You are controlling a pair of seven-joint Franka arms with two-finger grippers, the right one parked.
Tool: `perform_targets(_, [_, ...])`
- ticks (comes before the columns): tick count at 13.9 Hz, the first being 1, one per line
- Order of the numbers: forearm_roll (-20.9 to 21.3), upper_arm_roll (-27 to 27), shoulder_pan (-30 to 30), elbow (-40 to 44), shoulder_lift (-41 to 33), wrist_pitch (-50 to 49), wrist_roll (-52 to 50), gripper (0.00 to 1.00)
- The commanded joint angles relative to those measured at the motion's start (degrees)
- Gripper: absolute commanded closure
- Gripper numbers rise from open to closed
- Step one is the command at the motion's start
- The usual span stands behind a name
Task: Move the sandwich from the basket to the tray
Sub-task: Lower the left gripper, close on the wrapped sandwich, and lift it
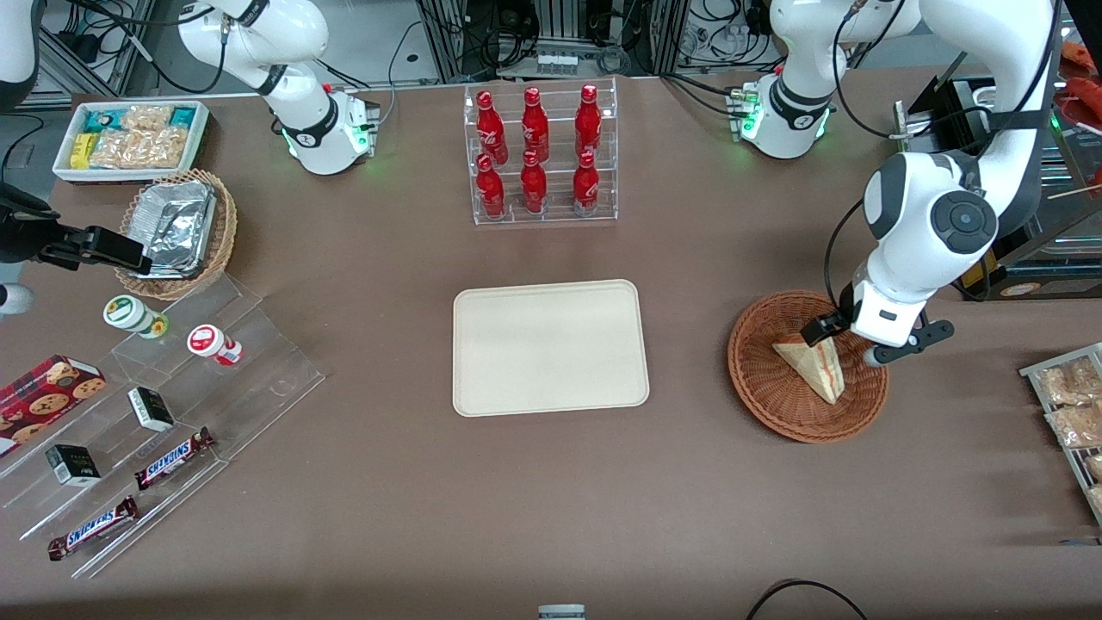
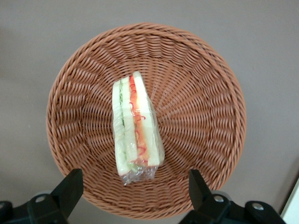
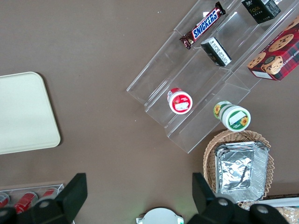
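Observation:
The sandwich [image 1: 814, 367] is a pale triangular wedge in clear wrap. It lies in the round reddish-brown woven basket [image 1: 758, 387], toward the working arm's end of the table. In the left wrist view the sandwich [image 2: 134, 126] shows its green and red filling, in the middle of the basket [image 2: 201, 116]. My left gripper [image 1: 839, 336] hangs high above the basket's rim that is farther from the front camera. It is open and empty [image 2: 133, 186], its fingers [image 2: 70, 186] spread wide over the rim, apart from the sandwich. The cream tray [image 1: 549, 346] lies bare at the table's middle.
A clear rack of red bottles [image 1: 538, 155] stands farther from the front camera than the tray. A clear stepped shelf [image 1: 164, 405] with snacks, a tan basket of foil containers [image 1: 176, 228] and a white snack box [image 1: 129, 138] are toward the parked arm's end. A wire rack of packets [image 1: 1072, 413] is beside the basket.

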Motion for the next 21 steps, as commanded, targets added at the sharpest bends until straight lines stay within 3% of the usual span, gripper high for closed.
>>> perform_targets(1, [-0.50,-0.07,0.21,-0.49,0.93,2.18,-5.40,0.00])
perform_targets(4, [-2.43,-0.07,0.21,-0.49,2.34,3.06,-9.34,0.00])
perform_targets(16, [-2.44,0.72,0.21,-0.49,8.75,7.19,-10.41,0.01])
perform_targets(17, [-2.35,1.16,0.21,-0.57,8.93,7.72,-10.42,0.06])
perform_targets(21, [-2.35,1.16,0.12,-0.66,9.11,7.72,-10.33,0.67])
